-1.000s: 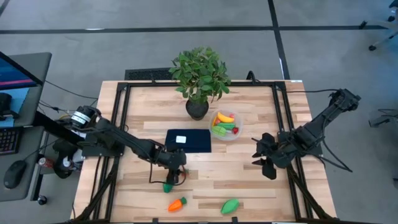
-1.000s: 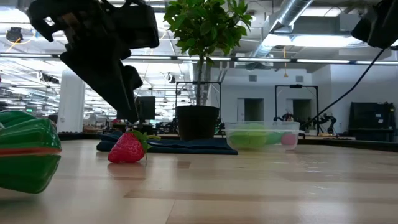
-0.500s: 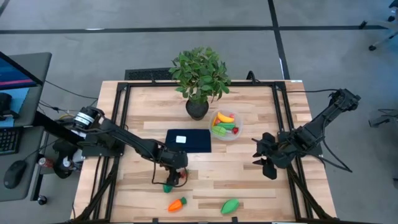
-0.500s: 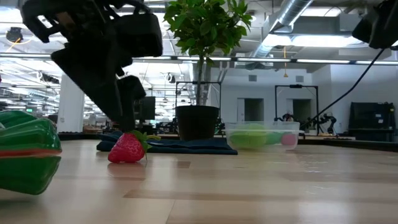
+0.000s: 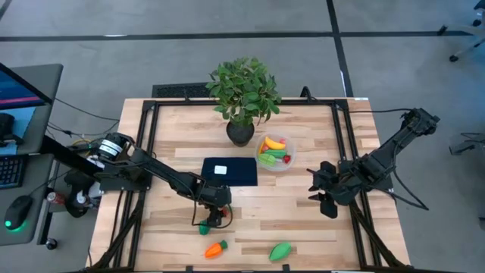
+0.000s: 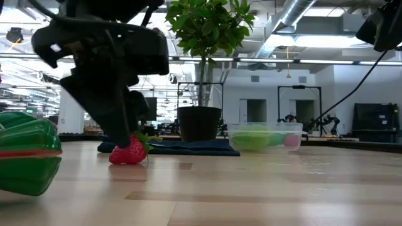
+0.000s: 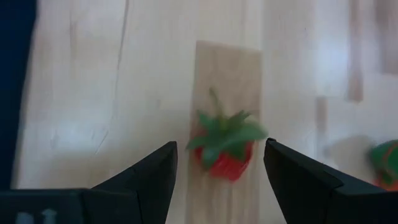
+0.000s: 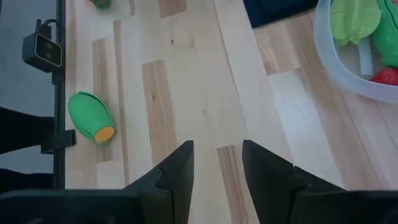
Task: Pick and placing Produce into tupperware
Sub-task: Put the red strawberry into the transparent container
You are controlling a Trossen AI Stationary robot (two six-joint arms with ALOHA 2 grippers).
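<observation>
While the left gripper (image 5: 214, 214) hangs low over the lower middle of the surface (image 5: 303, 220), its fingers (image 7: 146, 180) stand apart on either side of the strawberry (image 7: 225, 149), which lies on the wood with nothing gripping it. At lower centre of the high view, the carrot (image 5: 216, 248) and a green piece (image 5: 280, 251) lie below it. The tupperware (image 5: 273, 152) sits just right of centre beside the plant (image 5: 242, 91), holding a banana (image 5: 273, 142) and other pieces. At right of centre, the right gripper (image 5: 322, 189) waits with its fingers nearly closed, holding nothing.
</observation>
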